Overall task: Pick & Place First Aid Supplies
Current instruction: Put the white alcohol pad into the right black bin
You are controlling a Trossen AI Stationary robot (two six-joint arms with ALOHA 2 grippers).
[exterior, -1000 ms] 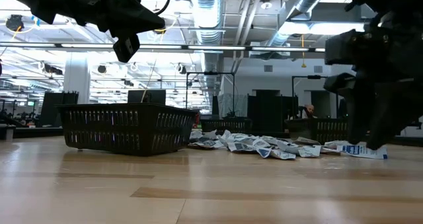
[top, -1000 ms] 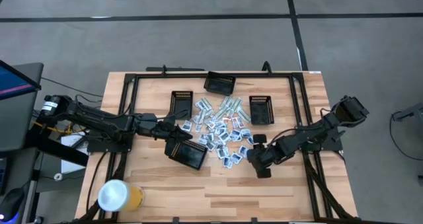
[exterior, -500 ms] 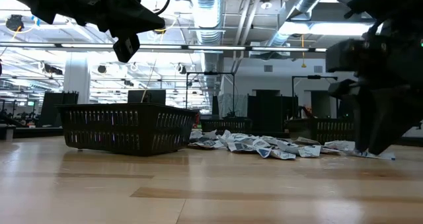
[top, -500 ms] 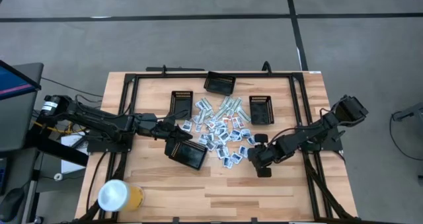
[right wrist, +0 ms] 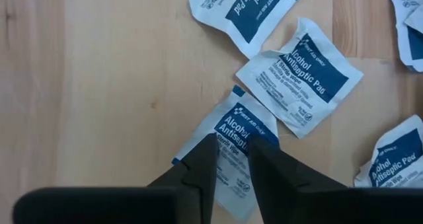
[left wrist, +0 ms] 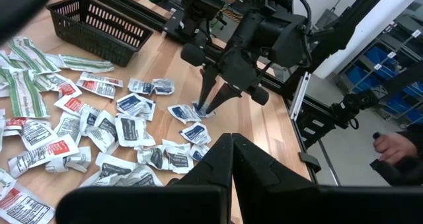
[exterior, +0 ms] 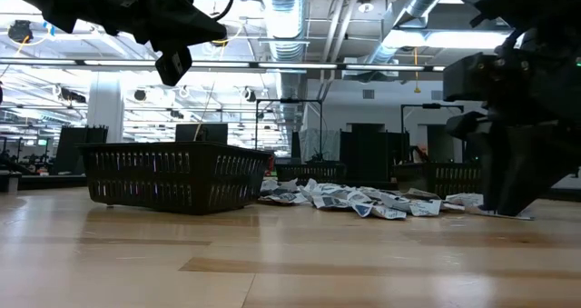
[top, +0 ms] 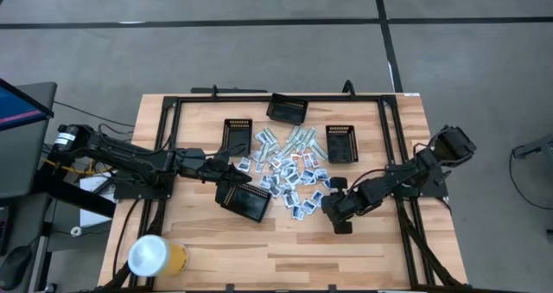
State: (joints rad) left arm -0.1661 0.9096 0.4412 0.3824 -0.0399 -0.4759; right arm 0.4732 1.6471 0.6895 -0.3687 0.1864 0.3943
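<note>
**Dozens of sachets wait while one gets pinched**

Four black mesh trays sit on the wooden table (top: 285,250): three small ones near the far side, and a larger tray (top: 244,203) on the left arm's side, under the left gripper (top: 226,165). That gripper hangs above the tray with its fingers pressed together and nothing visible between them. A yellow tub with a pale lid stands near the table's near-left corner.

Between the trays spreads the heap of first aid supplies (top: 289,172): pale green-white strips toward the far side, square white sachets with blue or red print nearer the arms. On the heap's near-right fringe the right gripper (right wrist: 229,154) points straight down at a single blue-printed alcohol wipe sachet (right wrist: 232,139) lying flat on the wood, just beside two more of its kind. The fingertips stand narrow, straddling the sachet's middle and touching it; whether the foil is properly caught I cannot tell.

Such a packet looks nearly weightless, thin, limp and slick. A flat pinch probably slides off, so the likelier hold is a buckled ridge across the middle or a crimped edge. Its neighbours lie close enough to be dragged along.
</note>
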